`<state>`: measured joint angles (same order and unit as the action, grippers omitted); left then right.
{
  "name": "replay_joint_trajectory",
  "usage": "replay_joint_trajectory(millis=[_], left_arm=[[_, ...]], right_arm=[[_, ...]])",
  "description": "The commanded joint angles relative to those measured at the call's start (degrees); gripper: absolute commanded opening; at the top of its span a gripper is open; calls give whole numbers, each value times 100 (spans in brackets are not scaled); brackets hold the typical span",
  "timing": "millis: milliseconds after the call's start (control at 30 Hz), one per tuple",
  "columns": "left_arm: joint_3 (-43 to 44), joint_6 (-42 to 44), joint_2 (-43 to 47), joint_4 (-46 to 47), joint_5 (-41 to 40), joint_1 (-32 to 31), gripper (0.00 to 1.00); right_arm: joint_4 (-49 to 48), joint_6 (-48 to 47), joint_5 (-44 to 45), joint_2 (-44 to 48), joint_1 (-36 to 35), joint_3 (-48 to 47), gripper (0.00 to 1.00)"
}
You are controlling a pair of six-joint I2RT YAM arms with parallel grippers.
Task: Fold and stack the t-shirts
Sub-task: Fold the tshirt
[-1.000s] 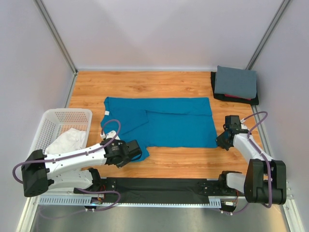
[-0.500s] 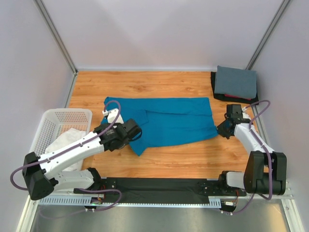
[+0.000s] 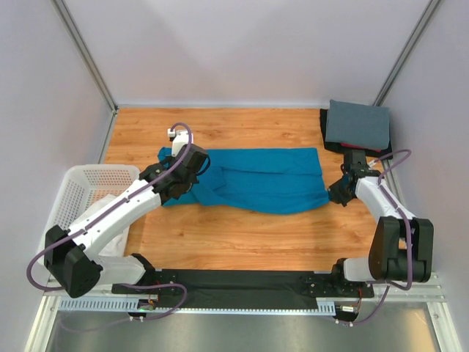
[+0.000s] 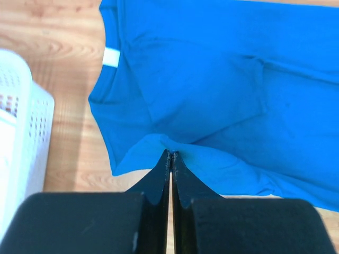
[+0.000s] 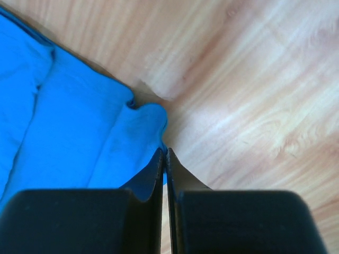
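A teal-blue t-shirt (image 3: 271, 183) lies spread across the middle of the wooden table, its near edge lifted and drawn back over itself. My left gripper (image 3: 192, 171) is shut on a pinch of that edge near the collar end, with cloth bunched at the tips (image 4: 170, 153) in the left wrist view. At the shirt's right near corner (image 5: 143, 121), my right gripper (image 3: 338, 193) is shut on the fabric. A folded slate-grey tee (image 3: 357, 125) tops a stack at the back right, with red and dark cloth under it.
A white mesh laundry basket (image 3: 82, 176) stands at the left edge, holding a white tee (image 3: 95, 198) partly hidden by my left arm. The basket's corner (image 4: 24, 127) shows beside the left gripper. Grey walls enclose the table.
My left gripper carried the shirt's near left edge up and toward the far side, folding it over. The right gripper moved its corner a little farther back too.
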<state>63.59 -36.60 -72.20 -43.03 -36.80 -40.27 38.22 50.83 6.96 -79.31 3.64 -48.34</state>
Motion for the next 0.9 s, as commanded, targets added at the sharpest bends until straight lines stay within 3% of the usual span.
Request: replay_joint_trajectory(millis=[0, 567, 800, 833, 867], left_arm=[[285, 847, 13, 497, 93, 81, 0], [-699, -137, 1164, -294, 533, 90, 0], [-831, -163, 1270, -268, 551, 90, 0], [-822, -172, 1262, -259, 551, 90, 0], [-822, -172, 1253, -250, 551, 90, 0]], right_arm=[[432, 507, -99, 284, 32, 69, 0], [986, 314, 42, 653, 23, 896, 1], [987, 112, 271, 742, 23, 861, 11], [969, 120, 245, 715, 23, 887, 11], [925, 112, 175, 706, 23, 905, 4]])
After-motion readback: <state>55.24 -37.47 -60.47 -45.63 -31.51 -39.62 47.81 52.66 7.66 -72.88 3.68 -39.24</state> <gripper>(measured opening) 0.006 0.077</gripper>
